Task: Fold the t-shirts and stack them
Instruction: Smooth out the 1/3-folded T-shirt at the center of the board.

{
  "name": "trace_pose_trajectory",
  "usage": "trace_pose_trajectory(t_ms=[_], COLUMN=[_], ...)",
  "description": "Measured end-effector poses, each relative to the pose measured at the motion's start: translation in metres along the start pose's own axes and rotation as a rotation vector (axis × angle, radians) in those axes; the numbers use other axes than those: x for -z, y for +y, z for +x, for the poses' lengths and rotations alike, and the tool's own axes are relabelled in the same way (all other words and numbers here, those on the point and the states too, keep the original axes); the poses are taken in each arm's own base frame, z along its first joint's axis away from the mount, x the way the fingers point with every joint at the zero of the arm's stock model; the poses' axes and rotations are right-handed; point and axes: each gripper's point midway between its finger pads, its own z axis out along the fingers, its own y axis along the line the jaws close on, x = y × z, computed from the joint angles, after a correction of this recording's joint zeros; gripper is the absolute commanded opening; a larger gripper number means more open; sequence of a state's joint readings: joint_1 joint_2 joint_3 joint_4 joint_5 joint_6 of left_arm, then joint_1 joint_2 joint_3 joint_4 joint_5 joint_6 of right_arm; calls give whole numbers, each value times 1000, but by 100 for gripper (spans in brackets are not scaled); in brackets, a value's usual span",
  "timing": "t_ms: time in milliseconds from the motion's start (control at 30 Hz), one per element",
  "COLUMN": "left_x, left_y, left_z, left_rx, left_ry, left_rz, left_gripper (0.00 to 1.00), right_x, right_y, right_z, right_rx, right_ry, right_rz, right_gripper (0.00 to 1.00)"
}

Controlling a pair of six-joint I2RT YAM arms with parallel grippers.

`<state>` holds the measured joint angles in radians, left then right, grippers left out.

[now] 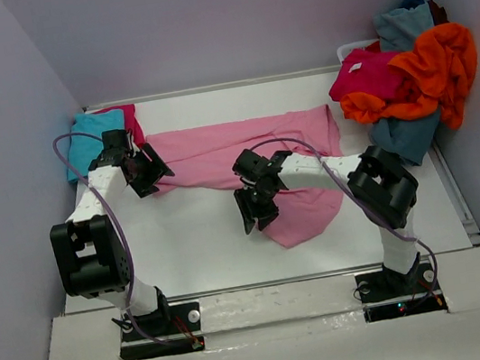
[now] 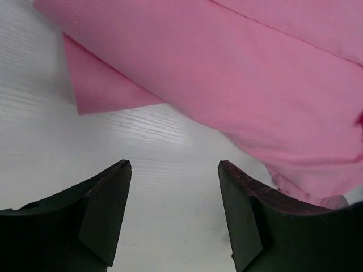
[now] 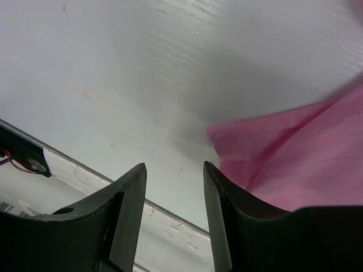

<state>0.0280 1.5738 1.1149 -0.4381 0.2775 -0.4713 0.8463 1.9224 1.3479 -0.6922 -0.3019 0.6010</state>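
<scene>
Right gripper (image 3: 174, 170) beside pink t-shirt (image 1: 235, 149), long axis left-right.

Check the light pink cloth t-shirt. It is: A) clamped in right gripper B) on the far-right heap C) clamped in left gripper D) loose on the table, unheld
D: the light pink cloth t-shirt lies spread on the white table; left gripper and right gripper both stand open, empty.

Shirt heap (image 1: 408, 78) right of spread shirt (image 1: 226, 148)
</scene>
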Motion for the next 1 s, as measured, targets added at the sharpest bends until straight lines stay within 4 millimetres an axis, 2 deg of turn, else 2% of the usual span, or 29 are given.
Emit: trace_pose_trajectory(t_ms=[167, 367, 500, 833, 1000], left_x=[0, 0, 0, -1, -3], left_y=[0, 0, 0, 0, 2], left_z=[0, 0, 1, 1, 2], left_rx=[-3, -3, -3, -10, -9], left_ry=[2, 2, 3, 4, 11], left_rz=[3, 2, 2, 1, -2], left_gripper=[74, 74, 74, 74, 74], right_x=[2, 20, 24, 11, 9], right_y=[-3, -21, -38, -55, -56], right_z=[-2, -21, -21, -12, -12], right_rx=[9, 2, -3, 3, 8], right_ry=[-10, -86, -100, -68, -64], right_rz=[19, 188, 276, 326, 329], right_gripper=[50, 50, 50, 50, 50])
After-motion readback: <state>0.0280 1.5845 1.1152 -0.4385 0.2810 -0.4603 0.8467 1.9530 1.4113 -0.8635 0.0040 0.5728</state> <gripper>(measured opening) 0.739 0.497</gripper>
